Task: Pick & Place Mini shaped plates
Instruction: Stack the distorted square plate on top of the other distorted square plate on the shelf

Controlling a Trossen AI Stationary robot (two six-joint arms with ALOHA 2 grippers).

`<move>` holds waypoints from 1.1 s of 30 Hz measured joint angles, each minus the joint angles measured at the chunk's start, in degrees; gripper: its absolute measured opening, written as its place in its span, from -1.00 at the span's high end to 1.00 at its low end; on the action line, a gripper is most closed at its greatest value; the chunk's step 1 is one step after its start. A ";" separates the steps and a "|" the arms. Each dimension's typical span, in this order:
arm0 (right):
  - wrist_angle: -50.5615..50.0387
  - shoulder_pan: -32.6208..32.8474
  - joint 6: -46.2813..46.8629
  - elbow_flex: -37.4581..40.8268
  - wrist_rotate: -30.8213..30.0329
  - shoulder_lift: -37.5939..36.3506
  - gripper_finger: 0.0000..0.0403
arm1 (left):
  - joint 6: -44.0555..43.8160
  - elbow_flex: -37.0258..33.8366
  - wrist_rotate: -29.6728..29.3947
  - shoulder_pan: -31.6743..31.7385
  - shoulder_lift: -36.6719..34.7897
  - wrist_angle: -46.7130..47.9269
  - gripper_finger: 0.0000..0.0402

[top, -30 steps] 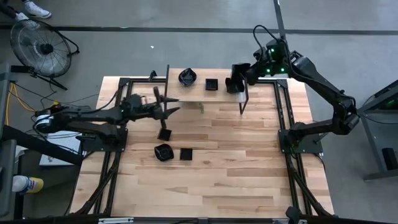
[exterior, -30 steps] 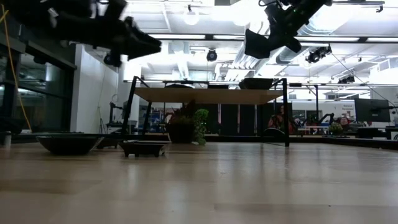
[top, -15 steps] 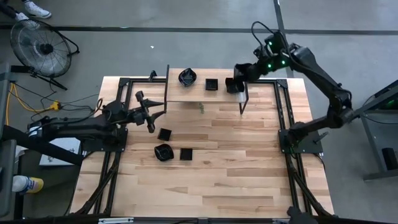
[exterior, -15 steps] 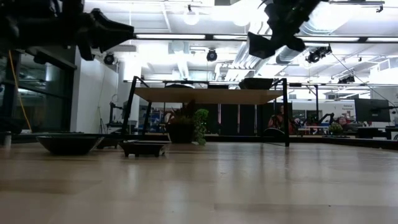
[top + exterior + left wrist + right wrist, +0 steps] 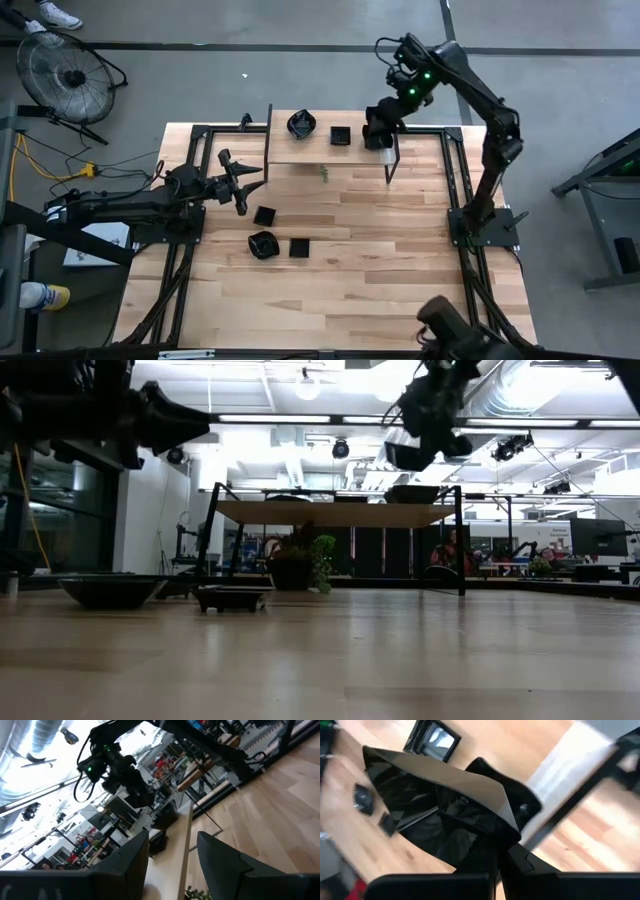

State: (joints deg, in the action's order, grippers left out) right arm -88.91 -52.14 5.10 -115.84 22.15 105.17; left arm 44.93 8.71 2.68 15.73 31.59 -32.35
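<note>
**Desk:** What have you got on the right side?

**Me:** My right pincer (image 5: 380,128) is up over the right end of the small raised shelf (image 5: 300,152) at the far edge of the surface (image 5: 400,270). Its fingers are clamped together on an angular black plate (image 5: 435,805); in the right wrist view that plate fills most of the picture, tilted, with the fingers gripping its rim. In the low view the pincer and plate hang above the shelf, clear of it.

**Desk:** And the left?

**Me:** My left pincer (image 5: 240,182) is out over the left part of the surface, beside the shelf's left leg, fingers spread apart with nothing between them. The left wrist view shows both fingers (image 5: 220,852) wide, looking across at the shelf and the other arm.

**Desk:** Where are the rest of the plates?

**Me:** Three sit on the shelf: a rounded scalloped one (image 5: 300,124), a square one (image 5: 340,135) and another dark one at the right end. Three lie on the surface below my left pincer: a small square (image 5: 264,215), a rounded one (image 5: 263,244) and another square (image 5: 299,247) just beside it.
</note>
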 joint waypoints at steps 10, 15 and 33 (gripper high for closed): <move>-1.09 0.17 0.09 1.99 3.15 3.23 1.00 | 0.22 0.00 0.64 0.01 0.02 2.01 0.19; -1.12 0.17 0.41 3.13 4.49 3.25 1.00 | -0.18 0.00 0.75 0.02 0.02 2.95 0.19; -1.13 0.00 1.51 6.08 0.39 3.25 0.93 | -0.82 0.02 0.88 0.02 0.04 3.40 0.19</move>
State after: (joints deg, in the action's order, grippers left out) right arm -90.04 -52.14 6.61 -109.75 22.54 108.42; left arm 44.11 8.73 3.55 15.75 31.64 -28.95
